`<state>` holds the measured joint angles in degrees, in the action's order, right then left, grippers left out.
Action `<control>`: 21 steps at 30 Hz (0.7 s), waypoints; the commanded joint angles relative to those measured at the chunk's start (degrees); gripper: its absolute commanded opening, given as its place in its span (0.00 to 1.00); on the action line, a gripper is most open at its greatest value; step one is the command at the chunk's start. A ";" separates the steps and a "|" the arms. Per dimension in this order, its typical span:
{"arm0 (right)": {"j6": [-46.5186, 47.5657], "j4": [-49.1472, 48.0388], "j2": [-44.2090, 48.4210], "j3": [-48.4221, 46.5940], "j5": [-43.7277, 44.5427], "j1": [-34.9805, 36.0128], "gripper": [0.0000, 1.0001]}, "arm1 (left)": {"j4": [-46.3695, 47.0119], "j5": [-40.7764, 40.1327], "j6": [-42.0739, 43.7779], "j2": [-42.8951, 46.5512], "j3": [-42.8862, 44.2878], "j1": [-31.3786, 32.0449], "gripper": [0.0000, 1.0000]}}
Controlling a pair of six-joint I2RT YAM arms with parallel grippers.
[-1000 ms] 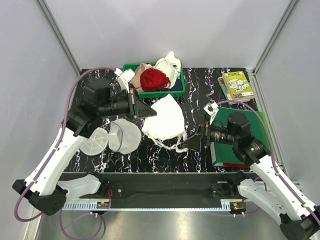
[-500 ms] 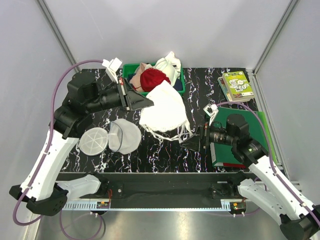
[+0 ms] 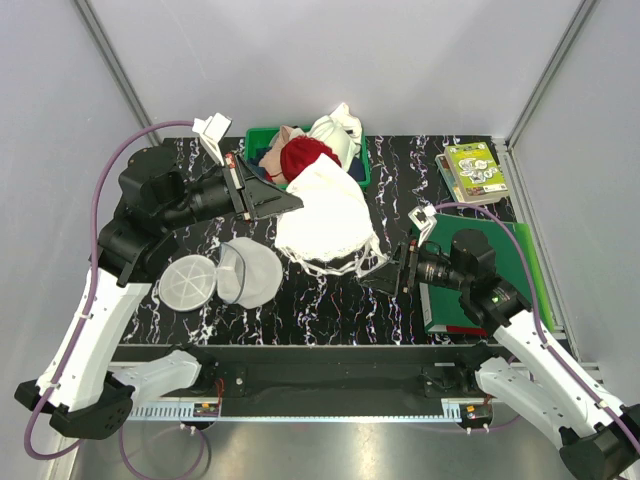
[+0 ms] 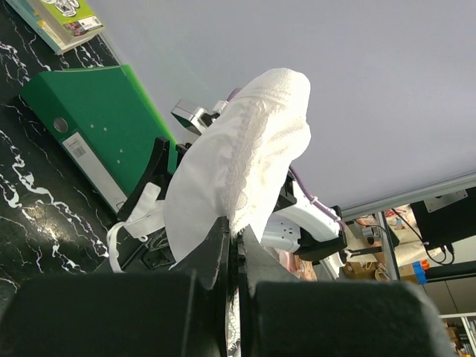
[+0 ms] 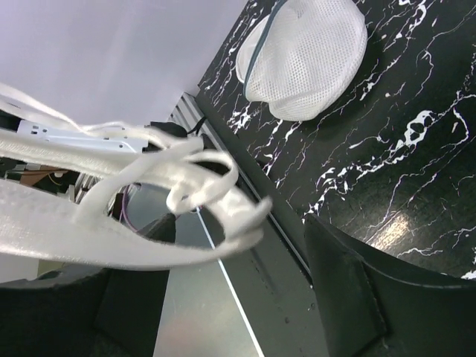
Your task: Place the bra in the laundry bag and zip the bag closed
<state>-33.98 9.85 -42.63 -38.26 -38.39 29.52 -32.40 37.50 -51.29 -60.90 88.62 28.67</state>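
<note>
The white bra [image 3: 325,215] hangs in the air over the middle of the table, held by its upper edge in my left gripper [image 3: 296,203], which is shut on it. In the left wrist view the bra [image 4: 245,149] rises from the closed fingertips [image 4: 236,232]. Its thin straps [image 5: 171,186] dangle between the spread fingers of my right gripper [image 5: 238,253], which is open; I cannot tell if they touch the pads. The laundry bag [image 3: 248,272] lies open on the table's left, its flat mesh half [image 3: 188,283] beside the dome. The same laundry bag [image 5: 305,56] appears in the right wrist view.
A green bin [image 3: 362,160] at the back holds a red garment [image 3: 305,155] and pale cloths. A green binder [image 3: 525,260] lies under my right arm, and a booklet [image 3: 473,170] sits at the back right. Grey walls enclose the table.
My left arm has lifted the bra up and a little to the left. My right gripper has barely moved but has partly closed.
</note>
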 commanded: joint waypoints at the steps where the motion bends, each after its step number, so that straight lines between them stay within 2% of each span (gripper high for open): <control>1: -2.23 -4.31 0.27 0.03 1.74 0.19 0.75 | 4.72 2.58 -1.89 1.49 -0.64 -0.28 0.00; 6: -2.41 -5.45 0.36 -0.67 3.94 0.19 0.68 | 5.33 2.85 -2.41 2.02 -1.69 -0.45 0.00; 7: -2.58 -5.80 -0.17 -0.85 3.68 0.28 0.63 | 5.25 2.76 -2.41 2.19 -2.13 -0.45 0.00; 9: -2.76 -6.42 -0.96 -1.99 2.80 0.28 0.46 | 5.33 2.59 -2.41 2.37 -2.48 -0.45 0.00; 10: -2.76 -6.33 -1.66 -2.34 2.54 0.28 0.42 | 5.42 2.76 -2.33 2.37 -2.75 -0.71 0.00; 13: -2.32 -6.33 -1.58 -3.40 2.53 0.19 0.44 | 5.60 2.67 -2.33 2.28 -3.45 -1.07 0.00; 16: -1.36 -5.98 -0.96 -4.19 2.09 0.19 0.60 | 5.60 2.32 -2.15 2.28 -4.07 -1.77 0.00; 17: -1.01 -5.63 -0.79 -4.63 1.83 0.19 0.62 | 5.60 2.49 -2.24 2.28 -4.16 -1.86 0.00; 21: -1.09 -5.19 -1.05 -5.07 1.30 0.19 0.58 | 5.60 2.93 -2.33 1.76 -4.16 -2.82 0.00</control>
<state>-36.10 6.66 -44.27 -40.51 -36.64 29.52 -29.91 38.39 -52.77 -59.72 84.44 26.68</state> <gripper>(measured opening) 0.606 0.025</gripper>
